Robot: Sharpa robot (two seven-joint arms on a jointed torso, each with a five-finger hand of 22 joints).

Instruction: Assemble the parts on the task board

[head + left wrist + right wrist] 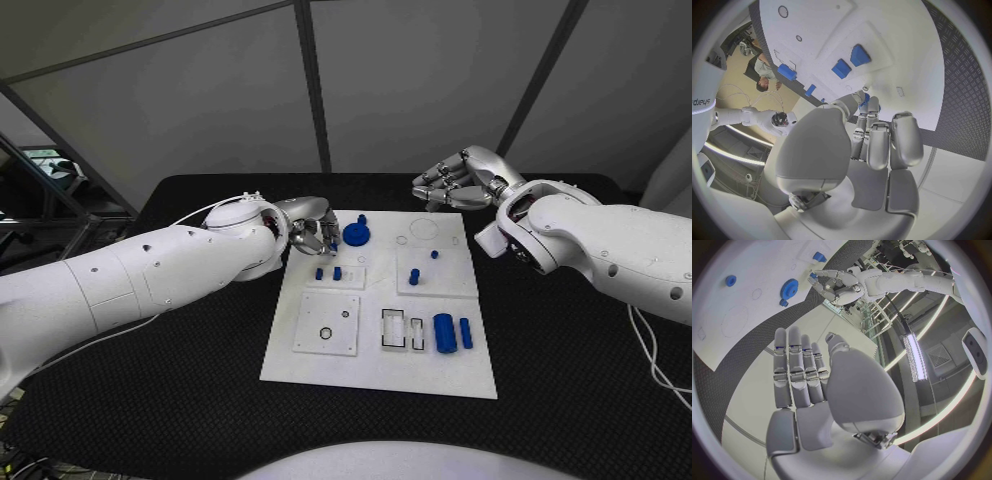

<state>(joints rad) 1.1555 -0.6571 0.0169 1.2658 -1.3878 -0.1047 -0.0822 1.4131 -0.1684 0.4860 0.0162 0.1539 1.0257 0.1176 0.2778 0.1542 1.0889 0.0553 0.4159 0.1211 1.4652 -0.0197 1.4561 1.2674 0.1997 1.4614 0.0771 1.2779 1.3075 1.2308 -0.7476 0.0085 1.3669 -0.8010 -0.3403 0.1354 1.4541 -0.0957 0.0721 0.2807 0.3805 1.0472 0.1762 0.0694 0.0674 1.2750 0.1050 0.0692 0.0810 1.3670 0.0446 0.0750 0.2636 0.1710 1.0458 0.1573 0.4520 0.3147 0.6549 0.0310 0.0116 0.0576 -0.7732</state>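
While the right hand hovers empty, the left hand pinches an upright blue peg.

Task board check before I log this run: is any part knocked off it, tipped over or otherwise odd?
Nothing stands out. The task board lies flat on the black table, and every blue part in view sits on it, including the gear and the two cylinders.

a black table with a finely textured top. behind it, pale grey wall panels split by dark seams. at far left, a dark metal rack.
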